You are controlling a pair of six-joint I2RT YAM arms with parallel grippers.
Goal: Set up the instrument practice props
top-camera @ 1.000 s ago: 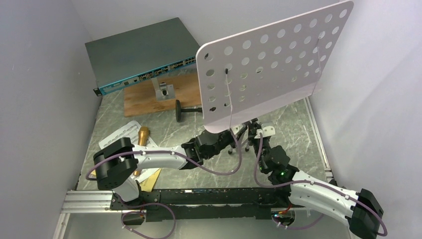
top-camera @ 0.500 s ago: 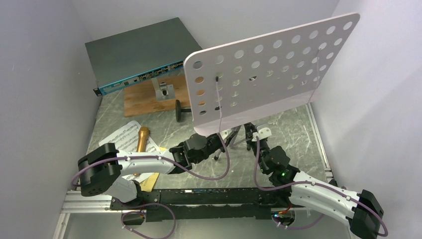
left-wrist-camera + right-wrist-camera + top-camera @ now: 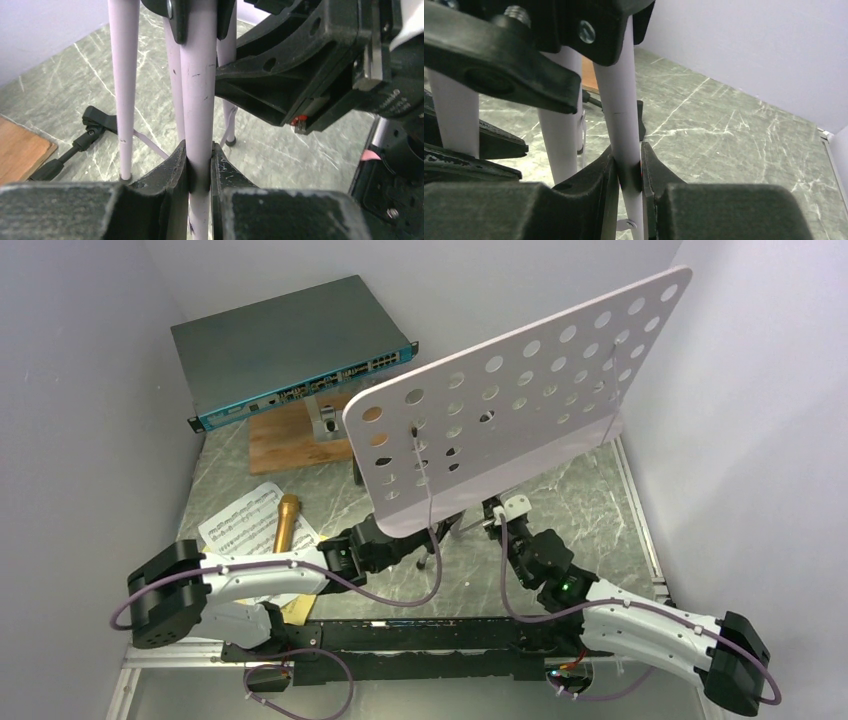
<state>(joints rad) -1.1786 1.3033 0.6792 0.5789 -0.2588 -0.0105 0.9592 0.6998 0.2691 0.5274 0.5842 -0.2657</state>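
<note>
Left hand (image 3: 200,170) is clamping the stand (image 3: 198,90) by one lilac leg, the two black fingers (image 3: 172,167) squeezing the tube from either side. Two more legs are standing behind it, the left one's (image 3: 123,90) dark foot sitting on the green marbled surface (image 3: 300,150). The right arm (image 3: 310,65) is crowding in from the upper right, right up against the legs. The mic stand (image 3: 85,142) is lying flat at left, beside the board (image 3: 20,150).
</note>
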